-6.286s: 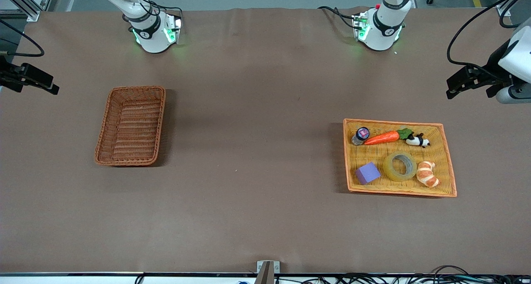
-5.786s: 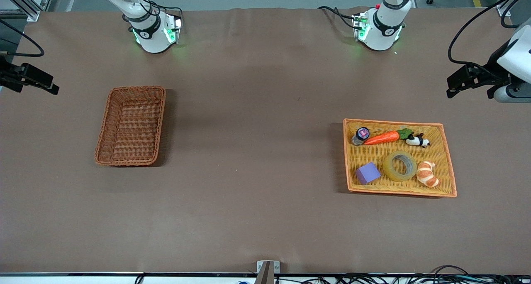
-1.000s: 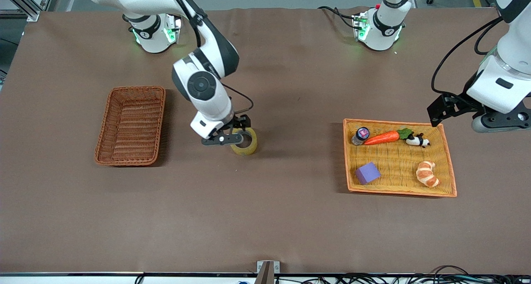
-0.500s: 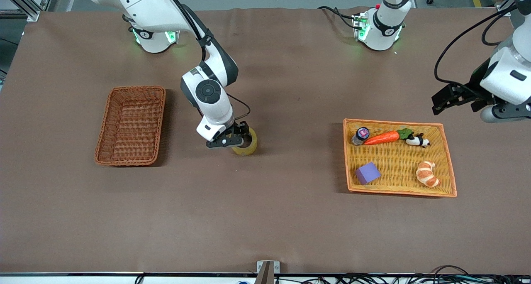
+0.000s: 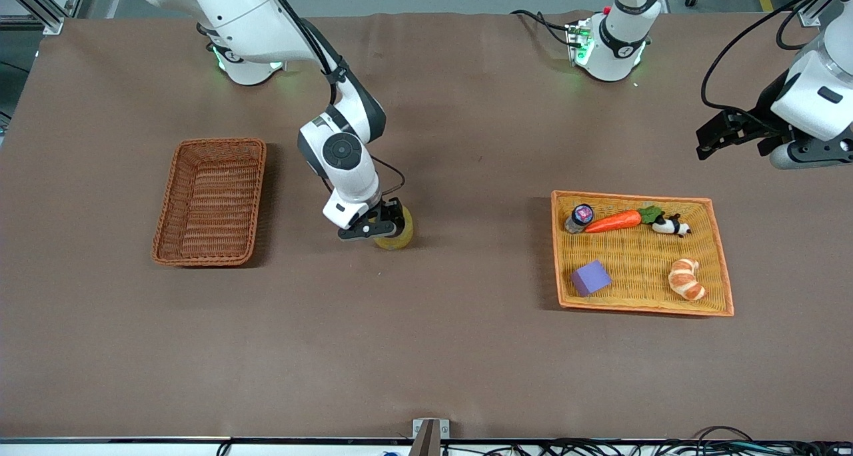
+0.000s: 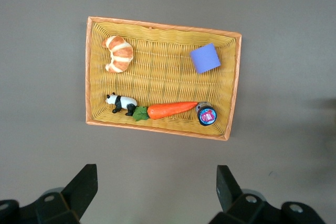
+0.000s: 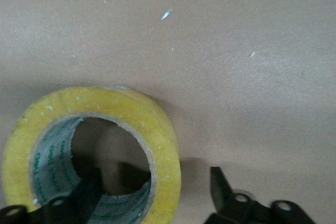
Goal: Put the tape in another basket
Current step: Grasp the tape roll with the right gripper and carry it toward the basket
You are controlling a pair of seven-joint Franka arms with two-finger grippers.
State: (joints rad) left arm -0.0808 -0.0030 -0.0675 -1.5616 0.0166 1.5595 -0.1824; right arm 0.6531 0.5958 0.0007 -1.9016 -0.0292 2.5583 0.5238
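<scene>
Tape (image 5: 398,231): lying flat on the bare table (image 5: 426,349), between basket (image 5: 210,201) and tray (image 5: 642,253), apart from both; hole axis upright.
Right gripper (image 5: 378,223): down at the tape, fingers spread, 1 inside the grey core (image 7: 55,163), 1 outside the yellow wall; not closed on it.
Left gripper (image 5: 716,135): up over the table past the tray's robot-side rim, fingers apart, holding nothing; waiting.
Basket: toward the right arm's end.
Tray: croissant (image 5: 686,279), purple block (image 5: 590,277), carrot (image 5: 614,221), panda (image 5: 670,225), small jar (image 5: 580,217).
Open room: bare cloth between tape and basket.
</scene>
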